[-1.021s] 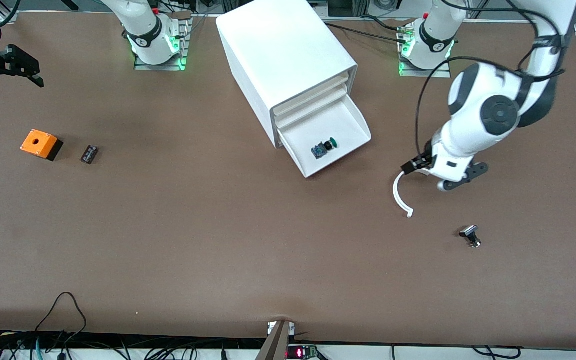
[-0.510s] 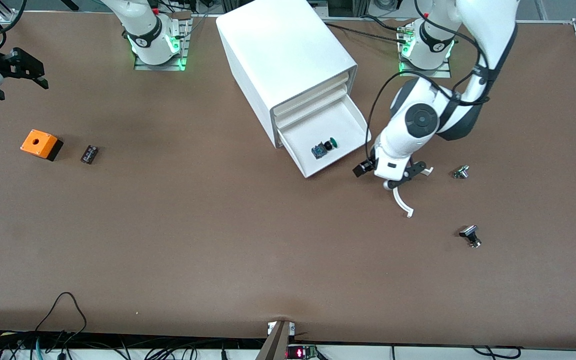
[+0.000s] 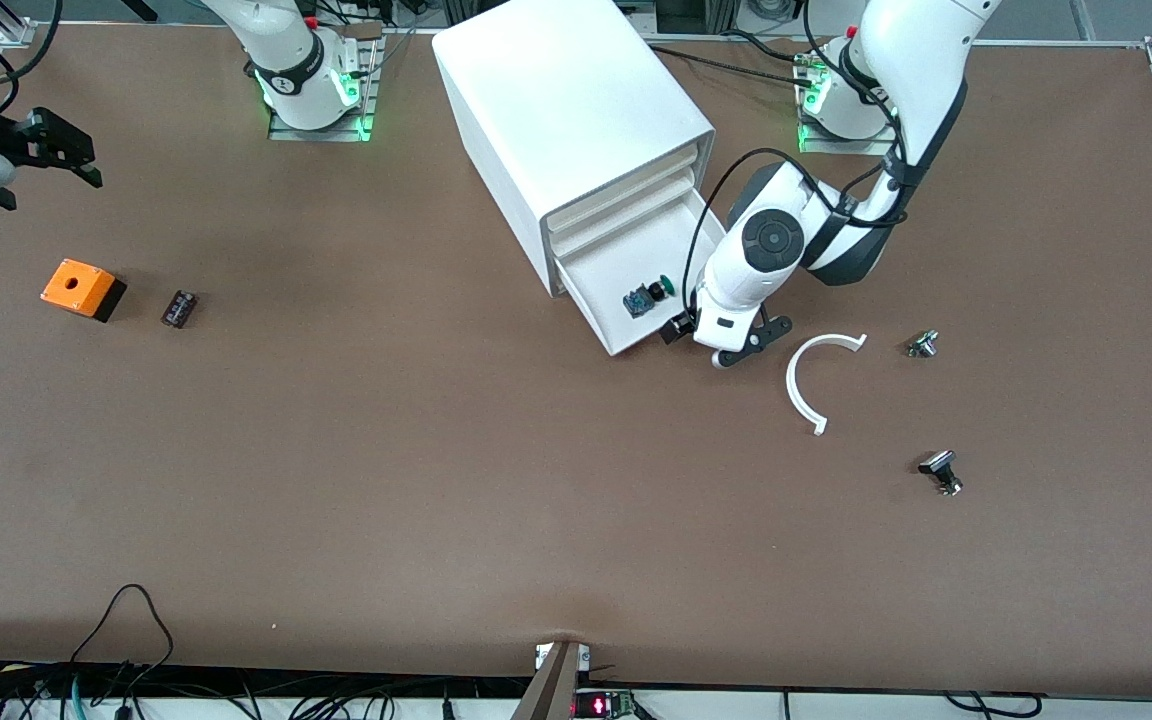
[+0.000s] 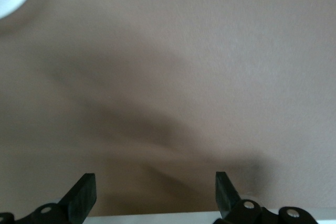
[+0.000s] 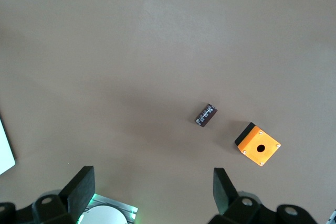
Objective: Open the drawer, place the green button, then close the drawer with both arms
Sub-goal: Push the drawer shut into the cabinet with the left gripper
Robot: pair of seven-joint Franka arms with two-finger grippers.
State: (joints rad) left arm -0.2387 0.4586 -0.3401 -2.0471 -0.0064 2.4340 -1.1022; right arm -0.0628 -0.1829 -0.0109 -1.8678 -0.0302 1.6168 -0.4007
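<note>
The white cabinet point(image 3: 556, 100) stands at the middle of the table's robot side. Its lowest drawer point(image 3: 636, 343) is pulled out. The green-capped button point(image 3: 648, 296) lies inside it on its side. My left gripper point(image 3: 736, 352) is low beside the drawer's front corner, toward the left arm's end. In the left wrist view it point(image 4: 155, 190) is open and empty over brown table, with a white edge point(image 4: 157, 219) right at its fingers. My right gripper point(image 3: 61, 160) waits up high at the right arm's end, open and empty point(image 5: 152, 182).
A white curved strip point(image 3: 804, 385) lies on the table next to the left gripper. Two small metal parts point(image 3: 923, 345) point(image 3: 941, 472) lie toward the left arm's end. An orange box with a hole point(image 3: 81, 288) and a small black part point(image 3: 178, 308) lie under the right gripper.
The left arm has swung from the left arm's end of the table across the curved strip to the open drawer's front corner. The right gripper has drifted slightly.
</note>
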